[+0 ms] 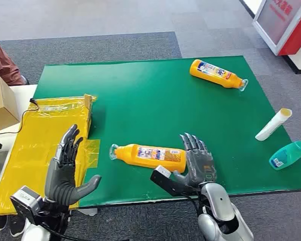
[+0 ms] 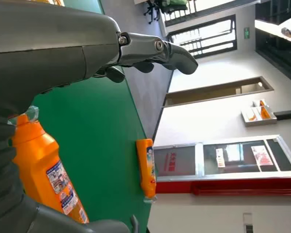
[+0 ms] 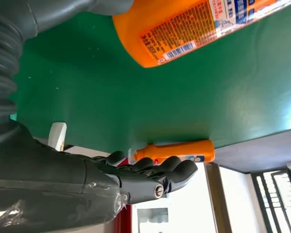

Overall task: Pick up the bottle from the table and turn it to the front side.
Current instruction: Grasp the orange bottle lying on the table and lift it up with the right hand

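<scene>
Label print on the near orange bottle [image 1: 151,156] too small to read; person [image 1: 3,63] cut off at the edge.

The orange detergent bottle [image 1: 151,156] lies flat on its side near the bench's [image 1: 149,95] front edge, clear cap pointing toward the robot's left, a printed label with small text and a barcode facing up, base just beside the right hand [image 1: 198,164].

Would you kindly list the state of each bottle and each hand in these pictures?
Near orange bottle: lying on its side, ungripped, beside the right hand.
Far orange bottle: lying on its side.
White bottle: standing at the table's edge.
Teal bottle: standing.
Left hand: open, holding nothing.
Right hand: open, fingers extended.
</scene>
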